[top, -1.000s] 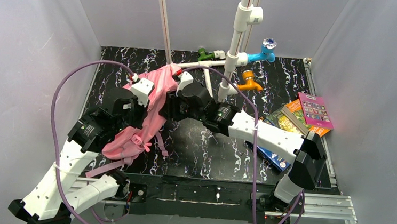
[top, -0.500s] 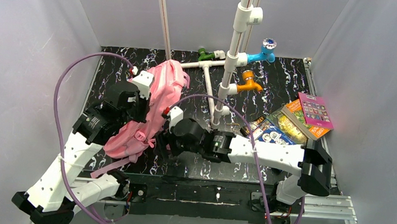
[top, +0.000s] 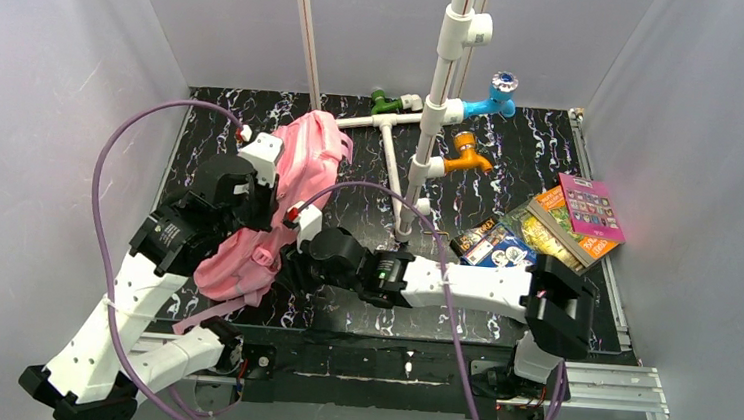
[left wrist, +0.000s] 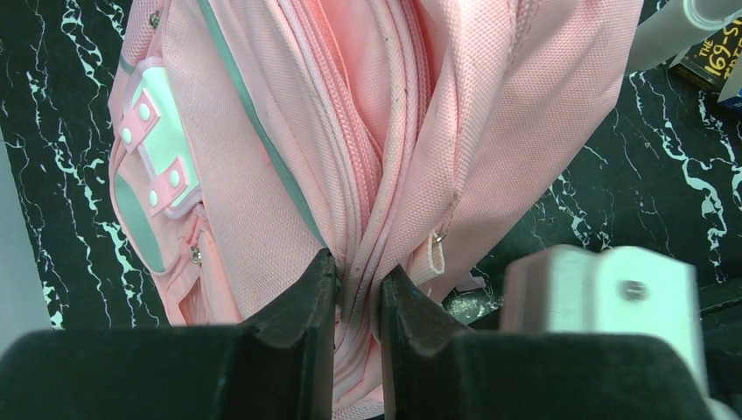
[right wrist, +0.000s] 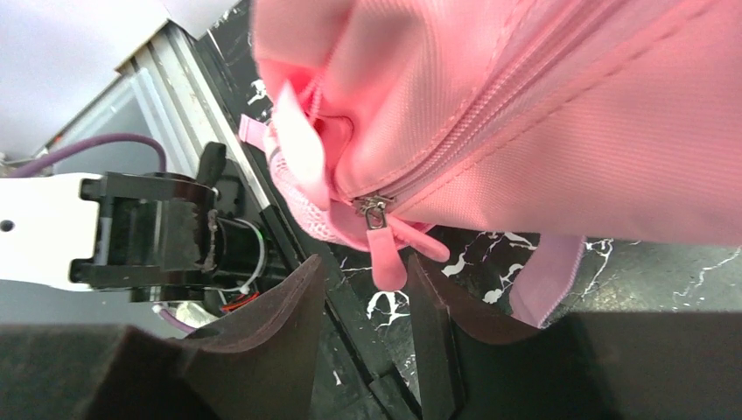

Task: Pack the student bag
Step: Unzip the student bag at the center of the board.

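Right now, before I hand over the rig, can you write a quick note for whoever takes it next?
Left pincer: shut on a fold of the student bag beside its zip.
Right pincer: open, pink zip pull hanging between its fingers, unclamped.
Books: piled at the right of the table, outside the bag.
Done: bag gripped.
Left: grip the pull, open the zip, load the books.

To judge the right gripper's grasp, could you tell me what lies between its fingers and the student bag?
In the right wrist view, only the pink zipper pull of the student bag hangs at the gap between the right gripper's parted fingers, not clamped.
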